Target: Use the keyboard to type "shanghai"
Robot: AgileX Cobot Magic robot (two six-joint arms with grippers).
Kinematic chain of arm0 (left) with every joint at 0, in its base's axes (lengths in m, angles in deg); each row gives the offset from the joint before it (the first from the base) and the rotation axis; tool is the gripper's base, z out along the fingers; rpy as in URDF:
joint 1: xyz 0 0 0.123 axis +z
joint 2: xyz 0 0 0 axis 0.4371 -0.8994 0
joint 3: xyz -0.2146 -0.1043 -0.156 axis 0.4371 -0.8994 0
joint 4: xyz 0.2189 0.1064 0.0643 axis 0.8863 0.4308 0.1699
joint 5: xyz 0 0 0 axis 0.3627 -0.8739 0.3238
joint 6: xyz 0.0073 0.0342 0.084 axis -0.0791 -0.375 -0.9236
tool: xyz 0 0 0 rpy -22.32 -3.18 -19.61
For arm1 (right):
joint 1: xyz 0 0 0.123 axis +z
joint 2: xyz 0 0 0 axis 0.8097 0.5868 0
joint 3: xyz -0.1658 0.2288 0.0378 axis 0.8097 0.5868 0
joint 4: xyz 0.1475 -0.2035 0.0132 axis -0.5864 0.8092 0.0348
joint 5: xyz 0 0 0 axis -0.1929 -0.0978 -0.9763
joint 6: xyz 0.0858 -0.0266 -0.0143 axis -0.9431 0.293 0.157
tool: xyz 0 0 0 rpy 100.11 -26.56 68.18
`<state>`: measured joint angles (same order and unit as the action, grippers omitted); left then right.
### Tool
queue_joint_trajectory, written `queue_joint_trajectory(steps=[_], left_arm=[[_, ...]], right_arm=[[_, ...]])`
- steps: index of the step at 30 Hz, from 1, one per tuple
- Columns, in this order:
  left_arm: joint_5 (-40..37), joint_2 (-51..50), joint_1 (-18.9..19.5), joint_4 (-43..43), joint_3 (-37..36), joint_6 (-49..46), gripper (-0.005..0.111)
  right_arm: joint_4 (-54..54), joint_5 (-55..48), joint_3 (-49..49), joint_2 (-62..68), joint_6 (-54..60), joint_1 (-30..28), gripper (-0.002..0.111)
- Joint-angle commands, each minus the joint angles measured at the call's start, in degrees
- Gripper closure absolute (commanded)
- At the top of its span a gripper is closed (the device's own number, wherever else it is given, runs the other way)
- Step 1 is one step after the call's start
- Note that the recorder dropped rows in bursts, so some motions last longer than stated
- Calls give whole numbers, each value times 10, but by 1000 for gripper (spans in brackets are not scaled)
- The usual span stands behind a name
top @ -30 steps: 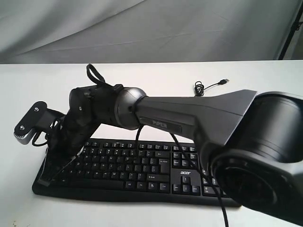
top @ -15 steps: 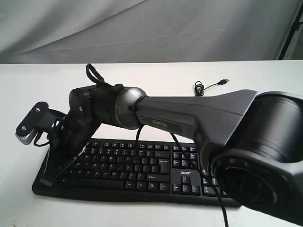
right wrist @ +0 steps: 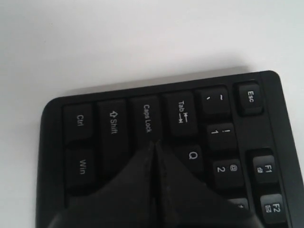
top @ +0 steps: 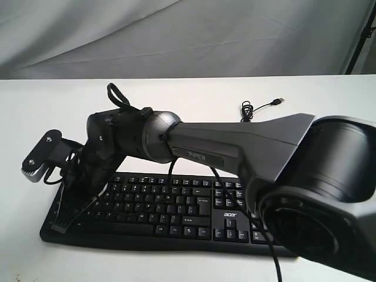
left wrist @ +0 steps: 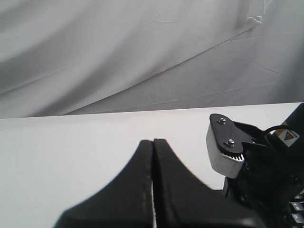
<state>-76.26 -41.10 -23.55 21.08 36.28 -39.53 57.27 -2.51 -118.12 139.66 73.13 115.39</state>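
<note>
The black keyboard (top: 176, 205) lies near the table's front, its acer logo (top: 230, 215) beside the number pad. My right arm reaches across from the right, and my right gripper (top: 61, 223) is shut and empty over the keyboard's left end. In the right wrist view the right gripper (right wrist: 153, 143) has its tips at the edge of the Caps Lock key (right wrist: 147, 118), with the Q key (right wrist: 192, 156) beside them; the key under the fingers is hidden. My left gripper (left wrist: 153, 142) is shut on nothing, above bare white table, and does not show in the exterior view.
The keyboard's thin USB cable (top: 258, 107) lies coiled on the white table (top: 194, 94) behind it. The right arm's wrist camera housing (top: 40, 157) juts out left of the keyboard and sits well away from my left gripper, as the housing (left wrist: 224, 153) shows. A grey cloth backdrop (top: 188, 35) hangs behind.
The right wrist and its camera housing have sunk slightly toward the keyboard's left end. Both grippers stay shut.
</note>
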Motion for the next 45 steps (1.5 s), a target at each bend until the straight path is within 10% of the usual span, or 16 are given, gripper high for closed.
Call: queue_joint_trajectory(steps=[1,10,24,45], left_arm=[[3,1,-4,0,-1,2,107],[3,1,-4,0,-1,2,107],[3,1,-4,0,-1,2,107],[3,1,-4,0,-1,2,107]], right_arm=[[8,-8,-1,-6,0,-1,108],[96,-49,9,-74,-60,-2,108],[53,157,347,-226,-98,-26,108],[-1,150,351,-199,-59,-25,108]])
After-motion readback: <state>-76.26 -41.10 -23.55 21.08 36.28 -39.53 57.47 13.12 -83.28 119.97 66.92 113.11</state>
